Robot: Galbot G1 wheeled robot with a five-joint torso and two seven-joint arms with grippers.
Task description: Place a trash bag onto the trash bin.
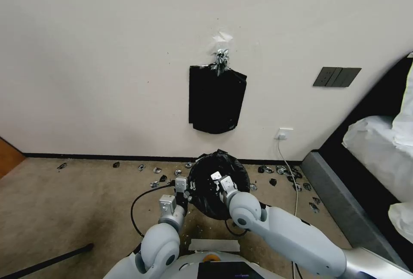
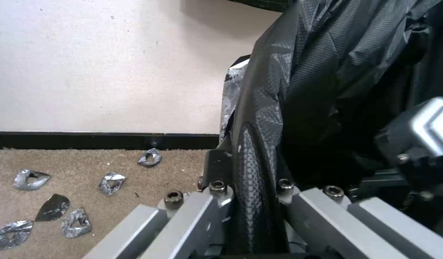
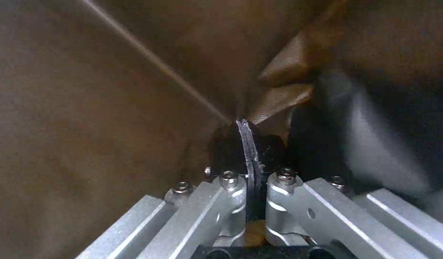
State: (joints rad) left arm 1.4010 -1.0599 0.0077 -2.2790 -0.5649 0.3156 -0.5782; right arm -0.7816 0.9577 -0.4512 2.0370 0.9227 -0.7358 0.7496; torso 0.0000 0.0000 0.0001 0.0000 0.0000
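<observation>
A: What takes up most of the room?
B: The pale wall, and under it the tan carpet. A bed with a dark frame stands off to the robot's right.

A: And on the wall?
B: A flat black bundle of bags hangs from a taped knot, straight above the work. A dark switch plate and a white socket sit to its right, with a white cable dropping to the floor.

A: Where is the trash bag?
B: The trash bag lies draped over a round form on the carpet by the skirting board; the trash bin itself is hidden under the plastic.

A: The claws?
B: The left claw is at the bag's left edge; the left wrist view shows it closed on a fold of the textured film. The right claw reaches into the bag's mouth, and the right wrist view shows it pinched tight on a thin edge of plastic, dim brownish walls around it.

A: Anything in the way?
B: Small foil-like scraps litter the carpet along the wall, and a black cable loops beside the left arm.
</observation>
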